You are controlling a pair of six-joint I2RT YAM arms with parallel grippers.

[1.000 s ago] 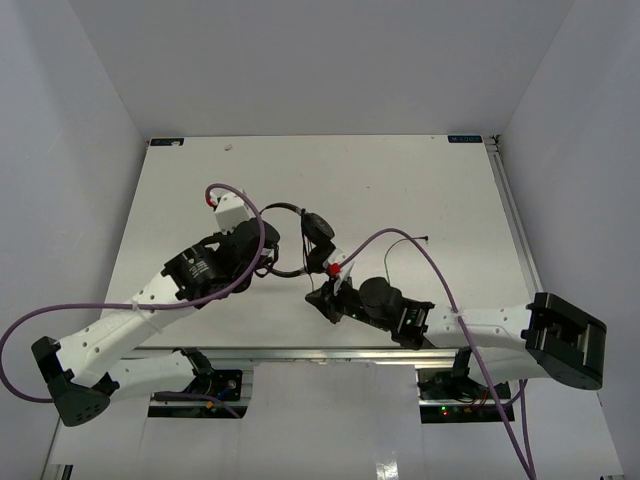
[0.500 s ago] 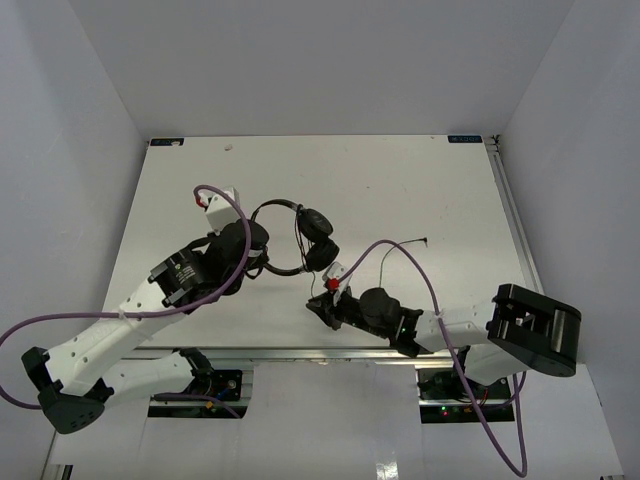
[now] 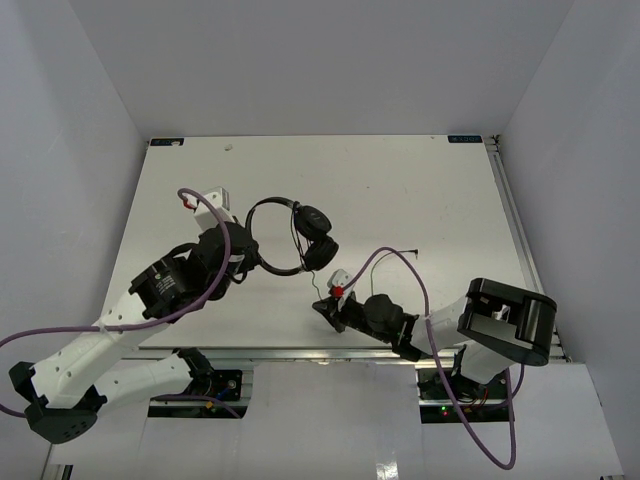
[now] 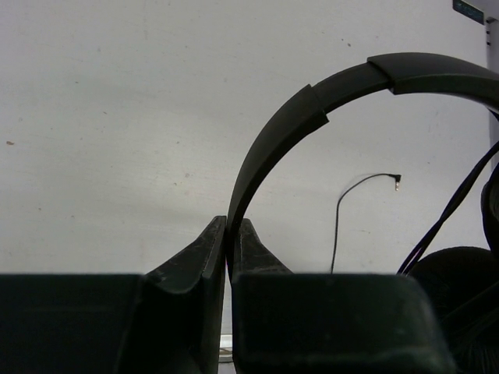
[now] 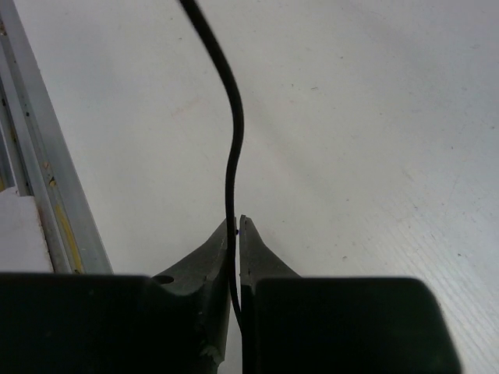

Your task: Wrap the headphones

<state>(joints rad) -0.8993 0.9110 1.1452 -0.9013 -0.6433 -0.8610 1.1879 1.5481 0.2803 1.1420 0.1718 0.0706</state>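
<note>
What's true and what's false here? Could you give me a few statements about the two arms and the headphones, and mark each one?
1. The left pincer is clamped on the headband. True.
2. The right pincer is open and empty. False: it is shut on the thin cord.
3. The plug at the cord's end is held by neither pincer. True.
4. The two pincers touch each other. False: they are well apart, each gripping a different part of the headphones.

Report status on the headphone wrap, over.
Left hand shut on headband. Right hand shut on cord. Plug lying loose. Nothing blocking.
</note>
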